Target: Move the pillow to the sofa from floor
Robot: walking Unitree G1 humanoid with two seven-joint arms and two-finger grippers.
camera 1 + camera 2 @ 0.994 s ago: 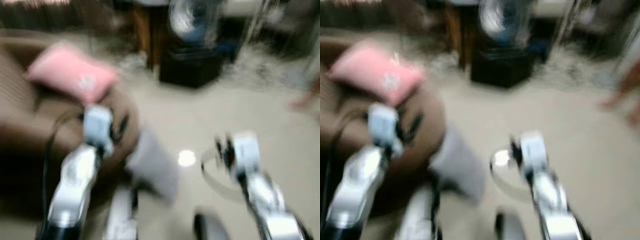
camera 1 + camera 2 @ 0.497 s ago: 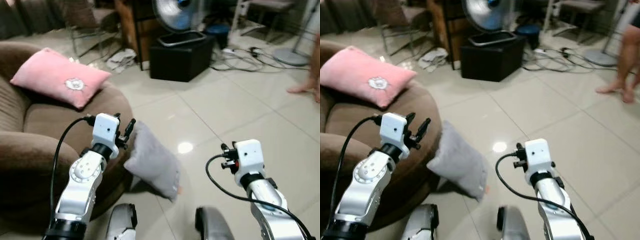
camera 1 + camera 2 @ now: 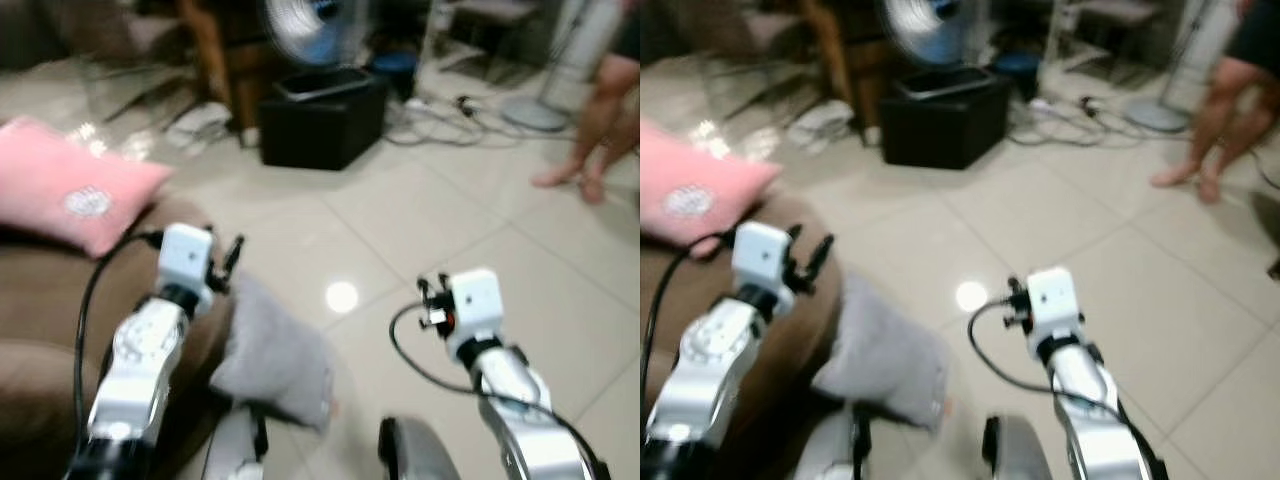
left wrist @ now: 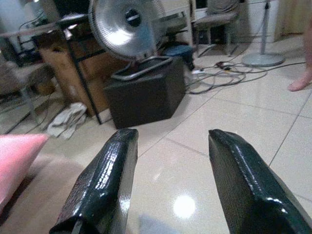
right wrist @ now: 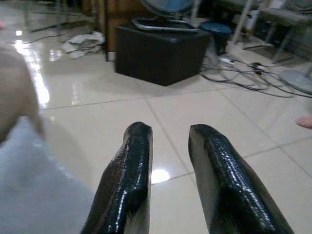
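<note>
Since 0.5 s ago the head camera has swung: the brown sofa now sits further to the robot's left and a person's bare legs are closer in.

The grey pillow lies on the glossy tiled floor, leaning against the sofa, just below and right of the left end effector, whose 2 fingers are released, spread apart.

The right end effector hovers empty, fingers slightly parted.

Beyond both stand a black box and fan.

A pink cushion rests on the sofa.
</note>
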